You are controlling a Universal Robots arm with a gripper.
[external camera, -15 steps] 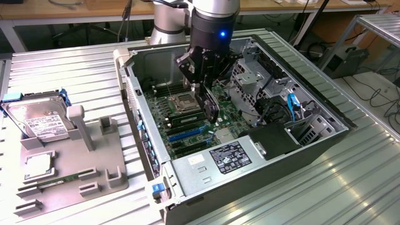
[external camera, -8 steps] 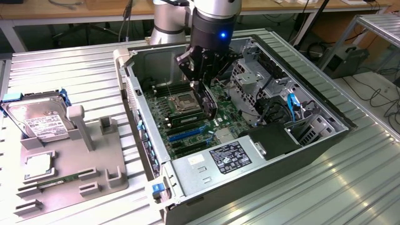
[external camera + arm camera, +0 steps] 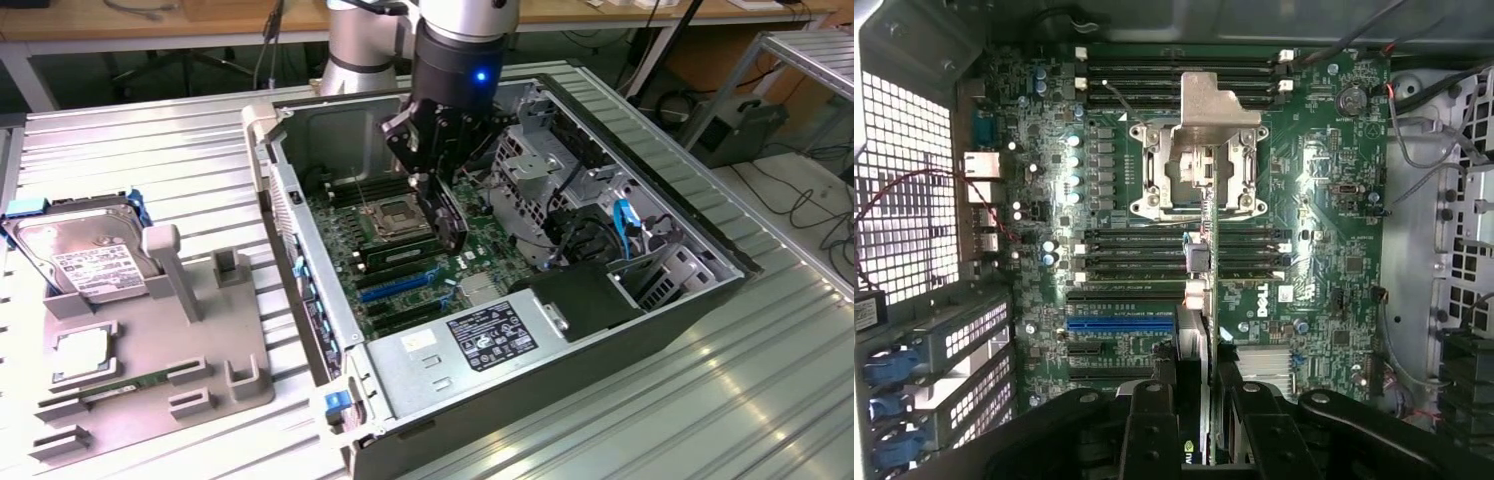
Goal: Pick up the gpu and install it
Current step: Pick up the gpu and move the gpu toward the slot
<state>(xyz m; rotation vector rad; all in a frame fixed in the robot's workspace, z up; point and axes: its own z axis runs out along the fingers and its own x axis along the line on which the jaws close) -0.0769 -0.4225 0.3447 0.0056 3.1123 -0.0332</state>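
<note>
1. Nearest in the exterior view, the power supply (image 3: 427,365) in the open computer case (image 3: 667,300) carried a black label (image 3: 487,335); its white print was too small to read.
2. Toward the exterior view's left, on the ribbed metal bench (image 3: 160,140), a hard drive (image 3: 80,255) with an unreadable white label stood in a grey holder (image 3: 147,370).
3. Deeper in the case, the end effector (image 3: 434,180) (image 3: 1199,370) was closed on the gpu (image 3: 447,215) (image 3: 1197,330), gripping its upper edge. The card hung edge-on over the motherboard (image 3: 1324,250), beside the processor socket (image 3: 1194,170). Whether its lower edge touched the board could not be told.
4. The motherboard bore "DELL" (image 3: 1269,303) in white, near a blue slot (image 3: 1119,325).
</note>
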